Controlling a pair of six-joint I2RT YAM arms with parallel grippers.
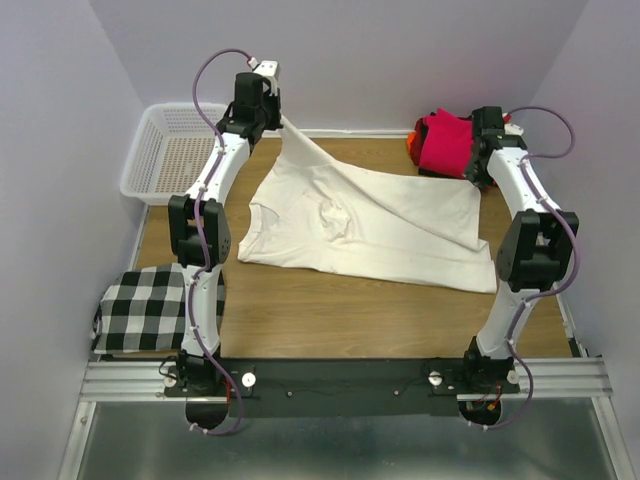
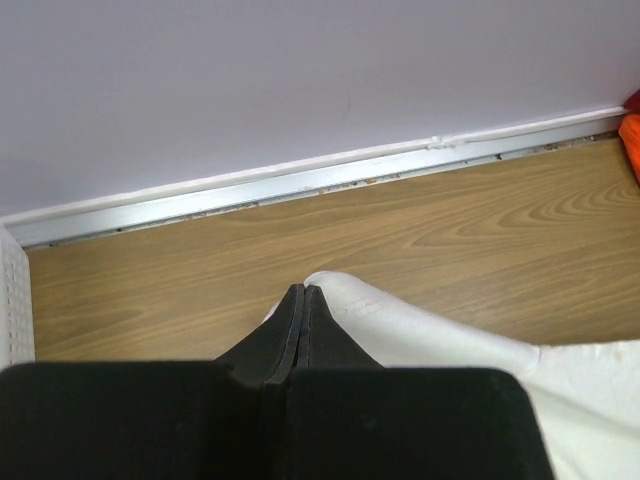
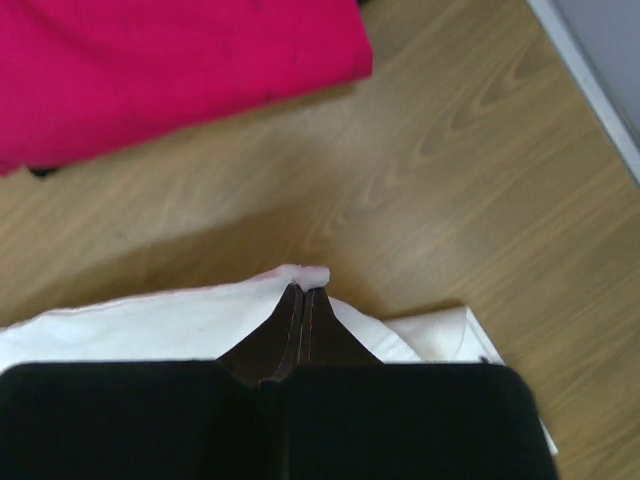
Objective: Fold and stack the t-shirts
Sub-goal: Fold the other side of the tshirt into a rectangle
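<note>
Wood table: left gripper, right gripper both clamped on cream t-shirt edge.

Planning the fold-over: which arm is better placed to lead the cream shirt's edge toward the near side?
Left, probably. The left pincer holds a shirt corner lifted off the table, fabric hanging free. The right pincer also grips an edge, but low, near the red shirt.

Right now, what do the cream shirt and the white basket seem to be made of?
The cream t-shirt looks like soft matte fabric, maybe cotton: it drapes and creases where the left gripper and right gripper pinch it. The basket looks like rigid plastic, going by its even mesh of holes.
</note>
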